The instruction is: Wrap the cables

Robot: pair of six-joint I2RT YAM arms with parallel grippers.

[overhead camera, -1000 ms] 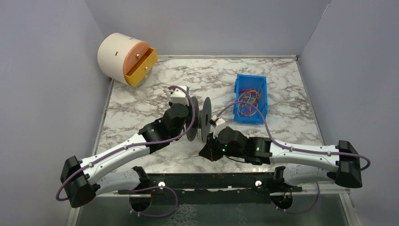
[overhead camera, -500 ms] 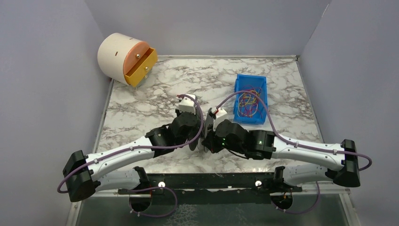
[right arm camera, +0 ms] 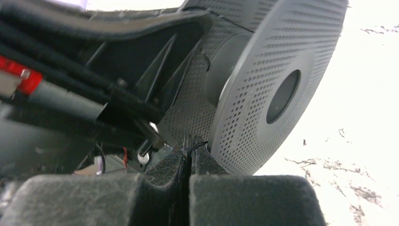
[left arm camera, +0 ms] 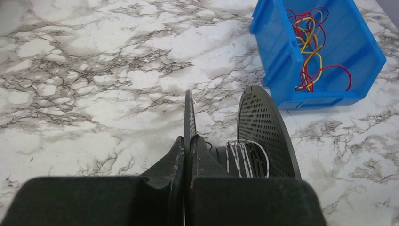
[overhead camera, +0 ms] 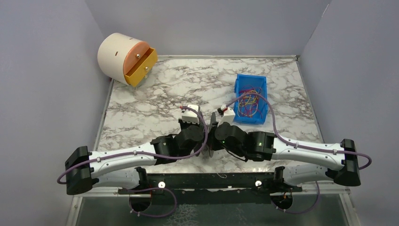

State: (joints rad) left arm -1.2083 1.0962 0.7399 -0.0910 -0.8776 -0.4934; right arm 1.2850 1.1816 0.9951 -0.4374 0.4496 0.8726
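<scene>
Cables point(left arm camera: 308, 33), red, yellow and orange, lie tangled in the blue bin point(left arm camera: 277, 47) at the upper right of the left wrist view. A few thin turns point(left arm camera: 244, 157) are wound on the hub of the spool point(left arm camera: 266, 127), which stands on edge at lower centre. The left gripper point(left arm camera: 188, 143) is clamped on the spool's near disc. In the right wrist view the right gripper point(right arm camera: 189, 146) has its fingers pressed together, with a black cable point(right arm camera: 197, 141) looping out at their tips, just beside the perforated disc. From above, both arms meet at lower centre of the table point(overhead camera: 155, 94).
</scene>
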